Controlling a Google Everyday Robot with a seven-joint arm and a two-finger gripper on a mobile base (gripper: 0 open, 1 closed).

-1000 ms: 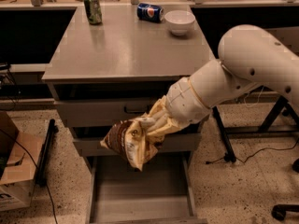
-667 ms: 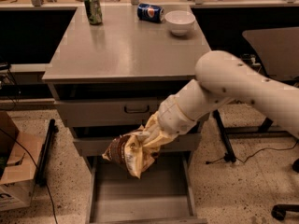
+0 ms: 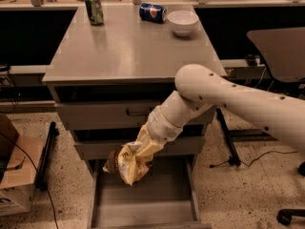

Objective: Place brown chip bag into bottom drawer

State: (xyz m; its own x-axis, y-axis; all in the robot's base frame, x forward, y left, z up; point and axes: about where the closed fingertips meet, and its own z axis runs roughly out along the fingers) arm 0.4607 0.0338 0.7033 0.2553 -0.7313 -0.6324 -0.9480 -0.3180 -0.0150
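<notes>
Plainly, the end effector (image 3: 139, 150) is clamped on the brown chip bag (image 3: 125, 167), whose crinkled foil bunches up around it and leaves the pale yellow fingers in view. The bag is dark brown, with an end sticking out to the left of the end effector; no print on it can be read. It hangs in the air, not touching anything else. Just below lies the bottom drawer (image 3: 157, 202), pulled out, a shallow grey metal tray with low side walls, its front edge cut off by the frame. The smooth white arm (image 3: 228, 97) rises up and right. Well above, on the flat grey counter (image 3: 128, 51), stand a green can (image 3: 94, 8) and a round white bowl (image 3: 183, 22), with a blue Pepsi can (image 3: 152, 12) on its side between them.
</notes>
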